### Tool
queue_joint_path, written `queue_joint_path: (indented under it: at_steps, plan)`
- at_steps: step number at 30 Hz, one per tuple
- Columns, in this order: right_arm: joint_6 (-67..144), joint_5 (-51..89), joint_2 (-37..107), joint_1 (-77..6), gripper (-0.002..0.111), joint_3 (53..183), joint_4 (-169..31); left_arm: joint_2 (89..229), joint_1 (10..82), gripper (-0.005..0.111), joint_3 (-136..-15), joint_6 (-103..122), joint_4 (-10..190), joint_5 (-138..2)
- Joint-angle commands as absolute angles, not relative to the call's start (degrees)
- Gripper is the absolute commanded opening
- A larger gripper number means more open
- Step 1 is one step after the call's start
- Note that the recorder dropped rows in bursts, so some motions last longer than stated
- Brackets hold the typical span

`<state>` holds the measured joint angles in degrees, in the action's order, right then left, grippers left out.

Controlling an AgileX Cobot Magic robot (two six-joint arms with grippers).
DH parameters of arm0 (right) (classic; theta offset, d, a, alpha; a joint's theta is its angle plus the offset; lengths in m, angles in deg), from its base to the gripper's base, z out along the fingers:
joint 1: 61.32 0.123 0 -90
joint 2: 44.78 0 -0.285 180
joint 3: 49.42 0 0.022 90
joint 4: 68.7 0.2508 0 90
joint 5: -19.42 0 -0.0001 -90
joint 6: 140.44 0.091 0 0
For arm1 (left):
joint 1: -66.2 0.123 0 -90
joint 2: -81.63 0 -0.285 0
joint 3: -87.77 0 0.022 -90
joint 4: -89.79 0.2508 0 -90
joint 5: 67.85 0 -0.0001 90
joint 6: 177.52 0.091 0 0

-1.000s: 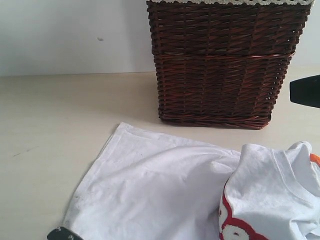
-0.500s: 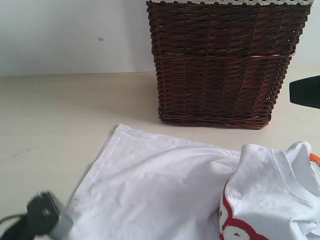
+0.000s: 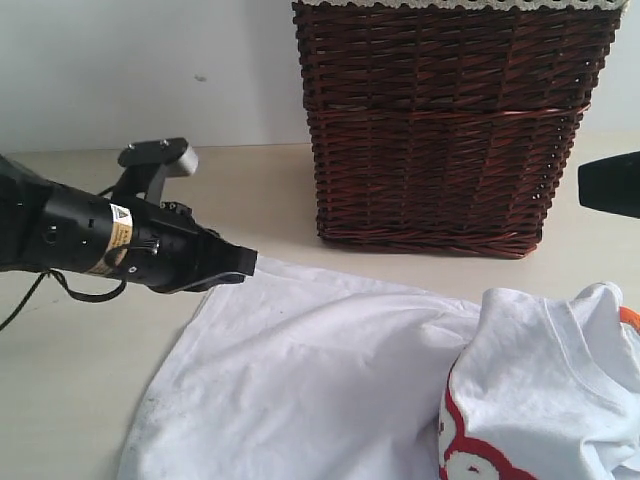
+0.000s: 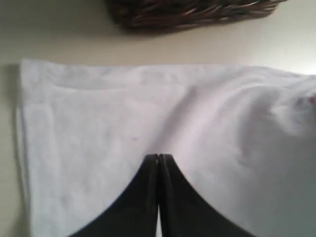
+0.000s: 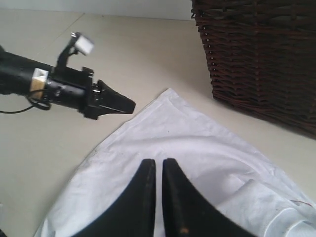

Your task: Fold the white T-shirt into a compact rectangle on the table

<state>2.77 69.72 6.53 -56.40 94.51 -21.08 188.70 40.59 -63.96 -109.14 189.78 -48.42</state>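
Jaws together, the left claw (image 4: 158,159) hangs over the white T-shirt (image 4: 94,118) on the table (image 4: 54,34); a wicker basket (image 4: 190,11) stands beyond.

the soft white cotton t-shirt (image 3: 320,380) is showing plain white, with thick red outlines curling on its folded part — the wide flat table (image 3: 70,400) is lying pale beige, and the woven wicker basket (image 3: 450,130) is showing dark red-brown under a cream lace trim (image 3: 450,4).

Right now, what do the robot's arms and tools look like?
The left arm is a black cylinder with a yellowish label, a grey bracket on top and a thin black cable. Both the left tool and right tool are black, tapering to narrow tips.
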Motion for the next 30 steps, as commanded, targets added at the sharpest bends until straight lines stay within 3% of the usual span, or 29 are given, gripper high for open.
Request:
queue_joint_path:
  at_steps: [1, 9, 15, 20, 27, 30]
  plan:
    - [2.23, 69.42, 6.35, -56.63, 0.007, 94.31, -20.85, 199.77, 45.16, 0.000, -70.41, -105.64, 189.74, -52.55]
    - [2.23, 69.42, 6.35, -56.63, 0.007, 94.31, -20.85, 199.39, 45.06, 0.000, -76.55, -93.62, 187.96, -84.65]
    - [2.23, 69.57, 6.35, -56.63, 0.007, 94.31, -20.64, 201.96, 46.16, 0.000, -86.73, -44.27, 155.19, -113.97]
    - [2.23, 69.81, 6.35, -56.63, 0.007, 94.31, -20.64, 201.46, 48.60, 0.000, -93.57, 3.18, 105.72, -115.53]
    - [2.23, 70.26, 6.35, -56.63, 0.007, 94.31, -20.84, 199.52, 44.13, 0.000, -92.04, 20.11, 87.33, -115.75]
    - [2.23, 70.38, 6.35, -56.63, 0.007, 94.31, -20.84, 200.43, 41.49, 0.000, -89.82, 24.13, 81.13, -109.78]
